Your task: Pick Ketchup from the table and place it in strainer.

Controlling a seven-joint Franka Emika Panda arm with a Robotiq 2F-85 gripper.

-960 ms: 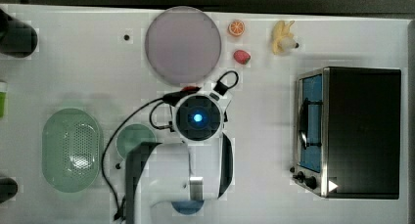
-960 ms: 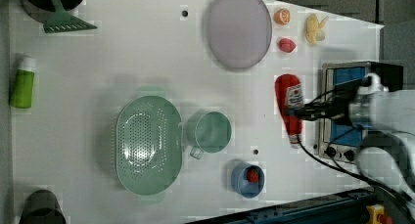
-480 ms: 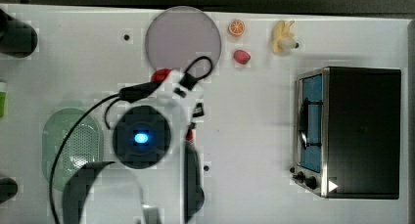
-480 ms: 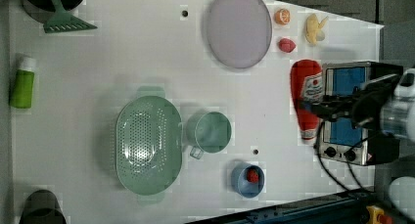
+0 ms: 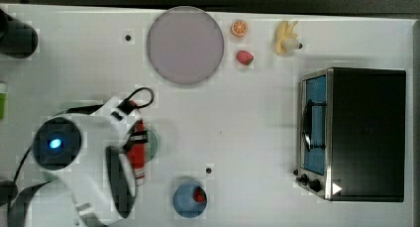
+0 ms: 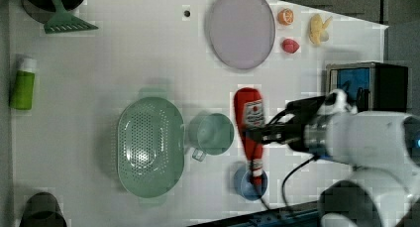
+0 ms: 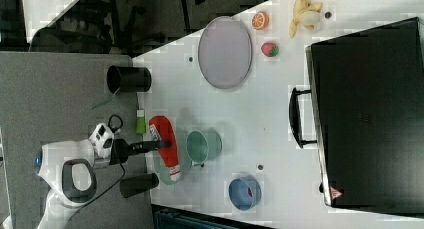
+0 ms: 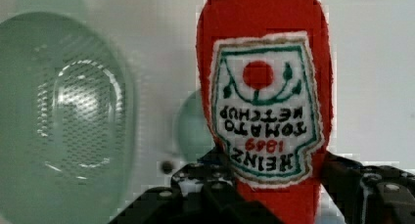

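Top view: the arm's white body covers the lower left of the bench; the ketchup shows as a red strip at the arm's edge, over the green mug's rim, with the blue bowl below it in the top view.

Left view: the hand is closed on the ketchup at mid-body, bottle carried clear of the bench, cap end towards the blue bowl. The strainer lies to the left view's left, beyond the green mug. Judgement: the carry is roughly halfway; travel must pass over the mug.

Right view: the ketchup hangs near the bench's edge, held crosswise by the hand, partly overlapping the strainer in line of sight.

Wrist view: the label faces the camera, fingers clamped on the bottle's lower body; the strainer sits off to one side. Recommendation: keep height until the bottle is centred over the perforated part, then lower before release, since a long bottle dropped on the smooth rim could roll out.
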